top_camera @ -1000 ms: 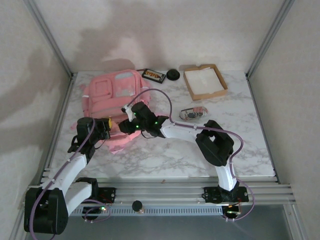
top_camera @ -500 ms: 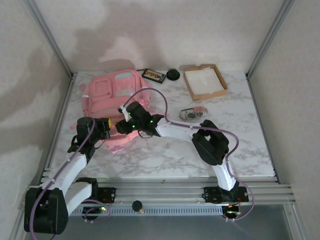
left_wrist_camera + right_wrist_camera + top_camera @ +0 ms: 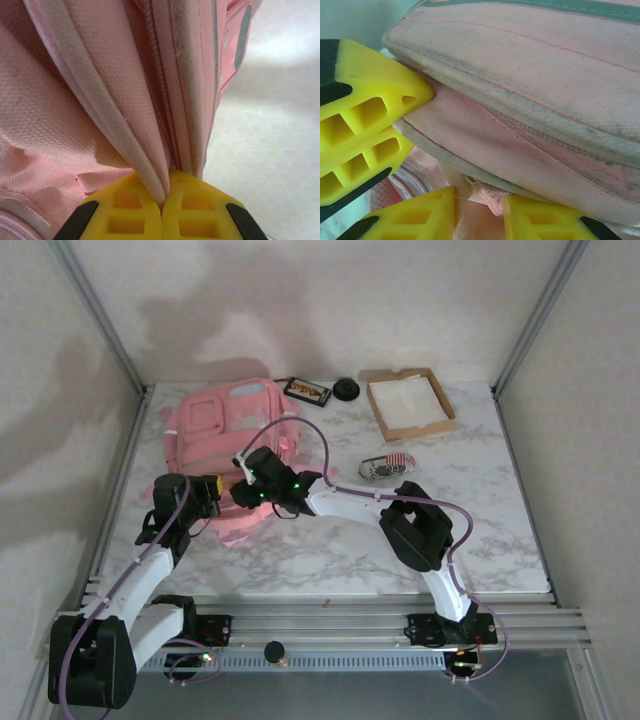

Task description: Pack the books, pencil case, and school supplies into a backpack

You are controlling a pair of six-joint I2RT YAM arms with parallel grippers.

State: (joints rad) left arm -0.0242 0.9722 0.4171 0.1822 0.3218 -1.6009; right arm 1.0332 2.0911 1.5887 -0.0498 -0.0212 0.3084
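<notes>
While clamped tight on a fold (image 3: 150, 150) at the near edge of the backpack (image 3: 215, 425), at left of table (image 3: 450, 520): left hand (image 3: 161, 205). Just right, right hand (image 3: 479, 200) narrowly parted, pink zipper pull (image 3: 492, 202) between fingers (image 3: 420, 215). At far edge, dark book (image 3: 307, 391).

Pink across the backpack (image 3: 225, 430), with pale grey-blue panels (piping gone grubby grey). White marble, grey-veined, for the desk (image 3: 480, 500). Bright yellow on left gripper (image 3: 162, 207) and right gripper (image 3: 479, 215). Dark brown, gold print: the book (image 3: 307, 391). Brown cardboard, white lining: the tray (image 3: 410, 403).
</notes>
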